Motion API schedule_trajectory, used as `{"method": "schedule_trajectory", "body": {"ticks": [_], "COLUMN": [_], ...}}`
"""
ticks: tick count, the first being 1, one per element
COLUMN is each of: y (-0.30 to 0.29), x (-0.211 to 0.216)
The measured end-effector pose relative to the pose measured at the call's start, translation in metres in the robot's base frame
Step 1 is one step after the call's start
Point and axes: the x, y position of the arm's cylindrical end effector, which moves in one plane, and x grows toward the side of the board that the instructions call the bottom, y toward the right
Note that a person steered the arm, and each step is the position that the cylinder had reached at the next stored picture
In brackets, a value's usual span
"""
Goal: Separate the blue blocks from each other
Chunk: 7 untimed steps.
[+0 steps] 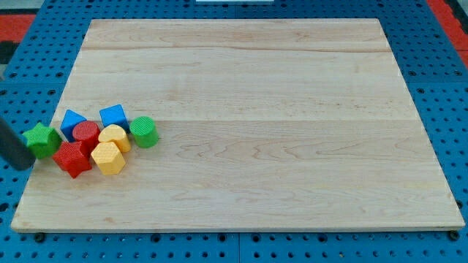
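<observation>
Two blue blocks lie at the view's left in a tight cluster: one blue block further left and a blue cube to its right. A red cylinder sits between and just below them. My tip is at the board's left edge, just left of and below a green star-shaped block. The tip is well left of both blue blocks and touches neither. The dark rod runs up and off the view's left.
In the same cluster are a yellow block, a yellow hexagonal block, a red block and a green cylinder. The wooden board lies on a blue pegboard surface.
</observation>
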Motion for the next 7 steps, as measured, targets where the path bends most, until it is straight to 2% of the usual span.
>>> {"method": "schedule_trajectory", "body": {"ticks": [2,4,7], "y": [0.0,0.005,0.052], "x": [-0.042,-0.042,-0.042]}}
